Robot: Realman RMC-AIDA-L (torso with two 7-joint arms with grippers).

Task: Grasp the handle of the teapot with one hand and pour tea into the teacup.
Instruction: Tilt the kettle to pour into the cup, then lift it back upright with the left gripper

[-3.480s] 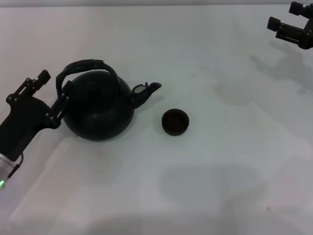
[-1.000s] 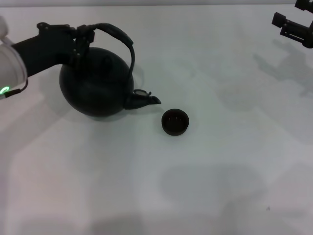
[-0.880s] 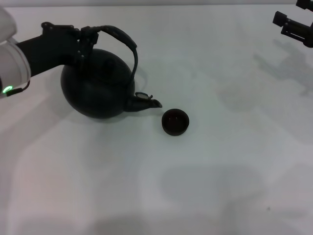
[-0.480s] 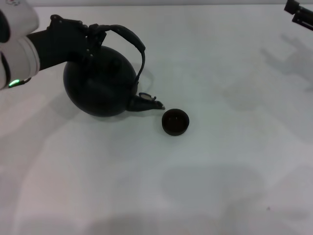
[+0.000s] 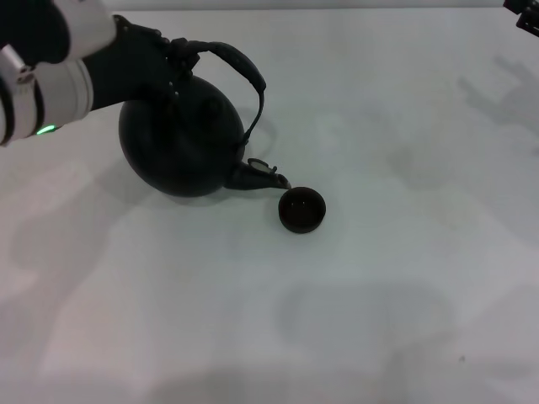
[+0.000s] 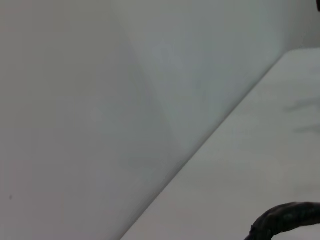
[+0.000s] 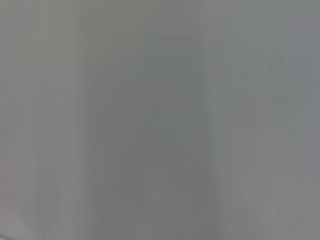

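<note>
Teapot: the teapot point(image 5: 181, 143) sits at the far left of the desk point(image 5: 354, 303), tipped toward the right, spout low.
Handle: the handle point(image 5: 240, 71) arches over the top; a bit of it shows in the left wrist view point(image 6: 287, 220).
Left gripper: the left gripper point(image 5: 168, 55) is at the handle's left end — jaws closed on it, by the look of the tilt.
Teacup: the teacup point(image 5: 301, 209) stands just right of the spout tip and slightly nearer — spout tip at its left rim.
Key relation: spout-to-cup line runs left to right; a further tip rightward should bring the stream into the cup.
Right gripper: the right gripper point(image 5: 524, 5) is barely in view at the far right corner, idle; its jaws are open.
Writing: none readable.
</note>
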